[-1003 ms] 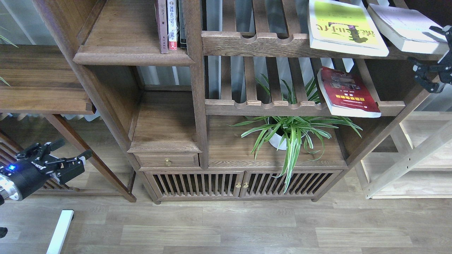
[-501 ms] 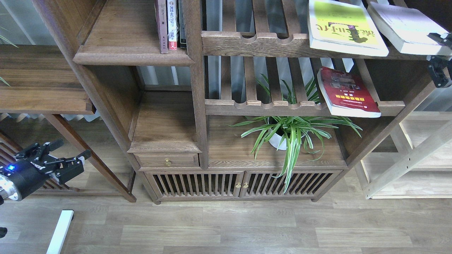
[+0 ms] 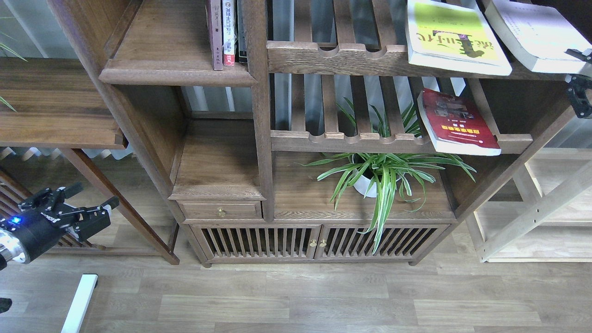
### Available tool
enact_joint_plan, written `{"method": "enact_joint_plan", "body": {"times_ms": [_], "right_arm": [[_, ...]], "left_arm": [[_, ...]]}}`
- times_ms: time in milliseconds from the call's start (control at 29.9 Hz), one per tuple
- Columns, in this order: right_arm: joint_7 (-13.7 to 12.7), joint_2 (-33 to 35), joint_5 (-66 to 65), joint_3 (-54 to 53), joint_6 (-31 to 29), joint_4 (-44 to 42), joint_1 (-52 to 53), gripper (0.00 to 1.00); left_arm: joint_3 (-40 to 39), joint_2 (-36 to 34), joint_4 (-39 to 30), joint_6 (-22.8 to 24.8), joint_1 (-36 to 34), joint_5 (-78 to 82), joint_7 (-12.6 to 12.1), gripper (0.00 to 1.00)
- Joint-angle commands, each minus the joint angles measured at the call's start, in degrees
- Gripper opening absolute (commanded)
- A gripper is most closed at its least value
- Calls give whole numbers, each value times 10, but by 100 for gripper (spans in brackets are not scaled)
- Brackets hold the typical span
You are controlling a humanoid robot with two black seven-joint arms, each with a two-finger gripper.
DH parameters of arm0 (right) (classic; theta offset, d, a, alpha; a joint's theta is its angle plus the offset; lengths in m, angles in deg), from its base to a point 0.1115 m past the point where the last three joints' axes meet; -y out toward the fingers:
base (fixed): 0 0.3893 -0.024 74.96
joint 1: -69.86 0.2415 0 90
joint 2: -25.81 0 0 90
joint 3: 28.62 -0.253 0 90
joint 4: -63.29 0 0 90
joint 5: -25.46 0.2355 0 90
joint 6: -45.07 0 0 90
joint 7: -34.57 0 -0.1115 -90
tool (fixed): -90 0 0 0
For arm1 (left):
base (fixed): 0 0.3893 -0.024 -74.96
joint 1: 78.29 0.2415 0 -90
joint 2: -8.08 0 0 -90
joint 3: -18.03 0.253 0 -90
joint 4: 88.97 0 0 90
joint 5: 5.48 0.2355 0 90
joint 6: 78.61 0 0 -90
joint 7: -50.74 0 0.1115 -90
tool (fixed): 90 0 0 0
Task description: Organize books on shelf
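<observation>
At the lower left, the left black two-finger pincer is seen hanging above the wood-plank floor, beside a dark slatted side rack; its two fingers are spread apart and nothing is held between them. A white bar is seen on the floor below it.

Higher up, the solid dark brown wooden shelf with a rounded raised front lip is found in the left bay of the wooden bookcase. Three slim volumes, maroon, red-white and dark-spined, are stood upright at its right end against the divider post; the rest of the board is bare.

To the right, a green striped spider plant in a white pot is set on the low board above the slatted cabinet doors.

The large yellow-green softcover with black characters is laid flat on the upper slatted rack, overhanging its notched front rail. The red softcover with a yellow band is laid tilted on the lower slatted rack. The pale white-lavender softcover is laid on the upper rack at the far right.

The right black pincer is seen at the right edge, at the near corner of the pale book; whether it is clenched or released cannot be told
</observation>
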Motion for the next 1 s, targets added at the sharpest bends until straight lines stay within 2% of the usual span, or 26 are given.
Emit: {"method": "enact_joint_plan", "body": {"times_ms": [0,535,969], "right_arm": [[0,17,52,-6,-14,13,4,0],[0,140,141,-55,-134,107,10,0],[0,251,190,-75,-246,129,9,0]], "left_arm": [[0,0,1,0,0,0,0,100],[0,1,1,0,3,0,1,100],[0,3,2,-6,14,0,3,100]]}}
